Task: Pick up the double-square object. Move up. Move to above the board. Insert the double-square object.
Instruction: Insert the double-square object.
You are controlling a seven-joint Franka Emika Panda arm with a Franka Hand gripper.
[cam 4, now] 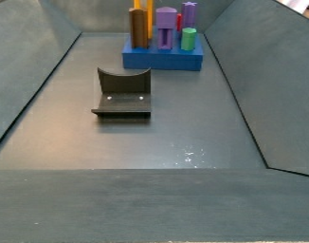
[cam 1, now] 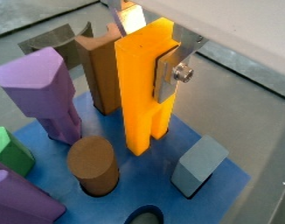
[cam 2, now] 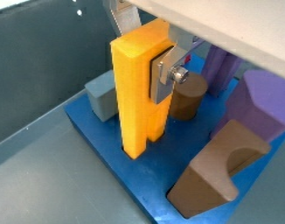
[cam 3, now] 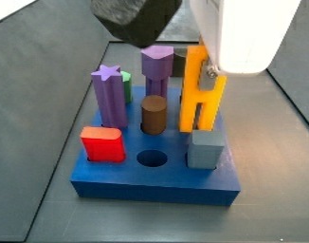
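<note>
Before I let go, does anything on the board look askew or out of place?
Nothing stands out. The gripper holds the orange piece upright, its lower end down at the blue board. The other pegs, such as the brown cylinder and grey block, stand straight in their slots. One round hole is empty.

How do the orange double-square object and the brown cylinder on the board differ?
The double-square object is orange, flat-sided and tall; the brown cylinder is round and much shorter. The gripper at the board's edge clamps the double-square object, while the cylinder stands free. Both stand upright on the blue board.
</note>
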